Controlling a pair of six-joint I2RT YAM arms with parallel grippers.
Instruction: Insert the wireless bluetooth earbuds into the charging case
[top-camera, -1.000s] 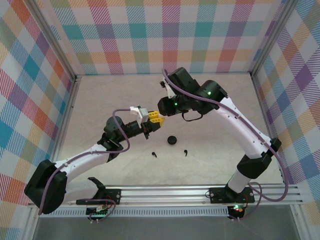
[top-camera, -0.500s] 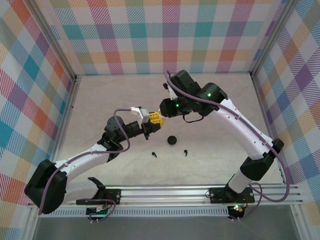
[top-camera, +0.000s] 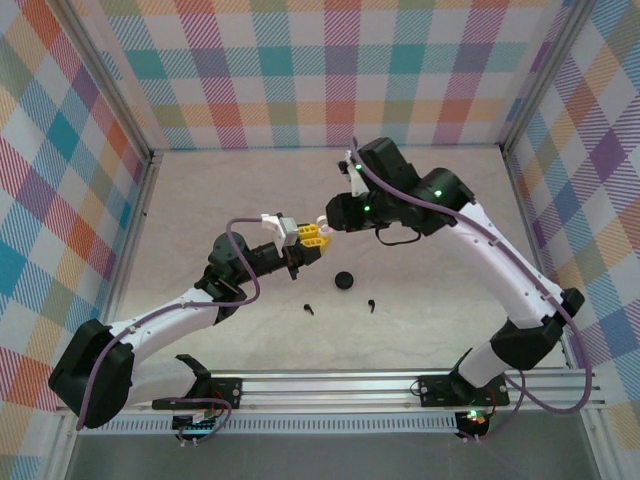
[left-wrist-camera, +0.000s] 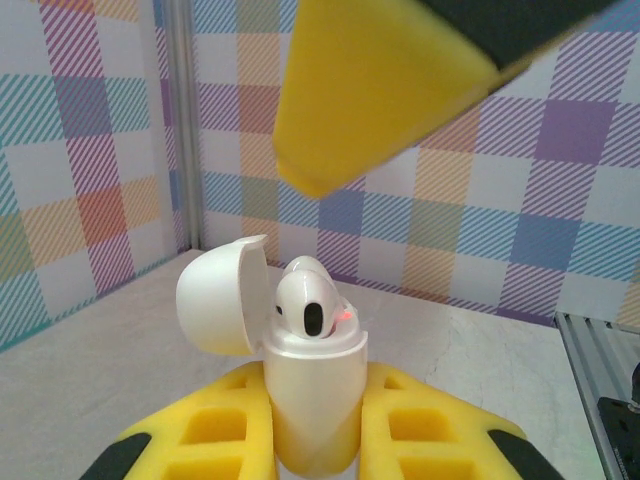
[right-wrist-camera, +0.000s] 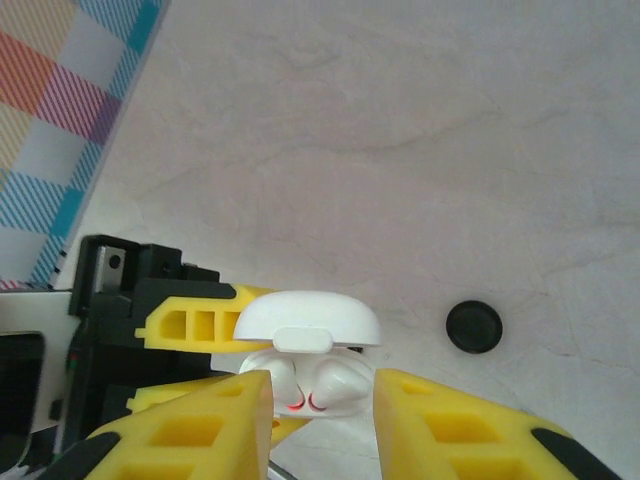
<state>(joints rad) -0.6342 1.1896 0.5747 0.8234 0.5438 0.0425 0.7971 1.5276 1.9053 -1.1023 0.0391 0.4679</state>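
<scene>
Case (left-wrist-camera: 310, 390) bottom (past lower edge)

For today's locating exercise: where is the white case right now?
The white case stands upright in the left claw, lid open, near the middle of the top view; the right claw hovers just over it.

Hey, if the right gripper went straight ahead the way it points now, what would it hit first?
Most likely the open white charging case, which the left gripper holds upright just ahead of the right gripper. How close they are is hard to judge.
</scene>
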